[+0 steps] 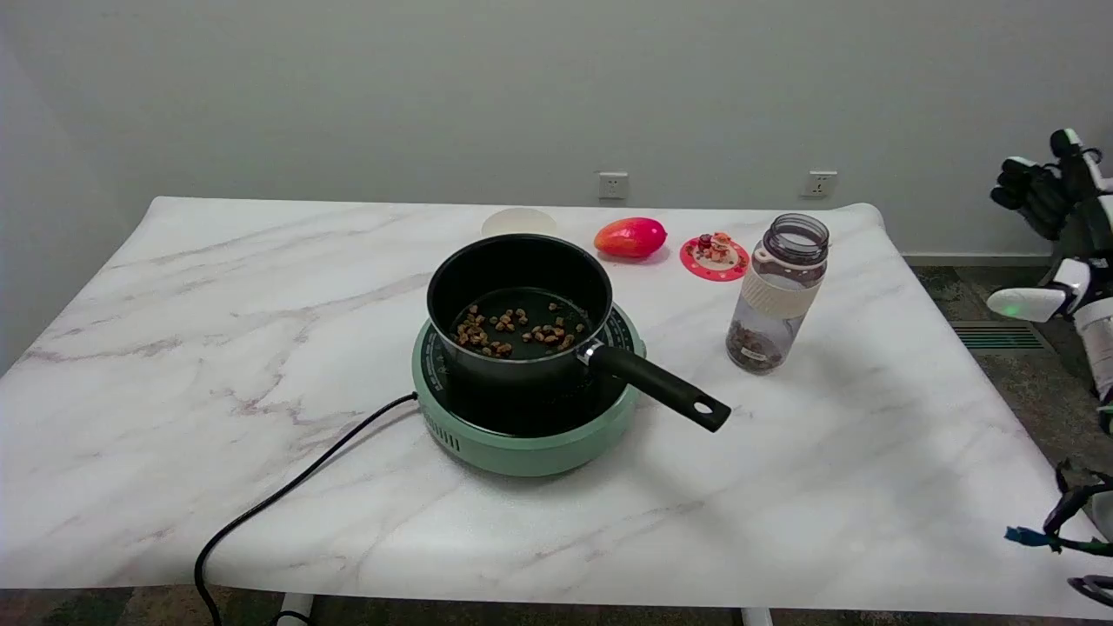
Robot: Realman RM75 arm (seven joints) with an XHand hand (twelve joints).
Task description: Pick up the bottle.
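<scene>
The bottle (777, 294) is standing upright w/o cap on the table's (174, 365) right half, brown contents sitting at its bottom, nothing touching it. Just behind-left, a red disc w/ small items (715, 255) is lying near a red-orange fruit (630, 236). To the left, a black pot (519, 304) w/ brown pieces is sitting on a green hotplate (522, 426), handle pointing toward the bottle side. The right hand (1048, 196) is hanging off the table's right edge, well apart from the bottle, holding nothing; fingers appear curled, exact spread: cannot tell.
</scene>
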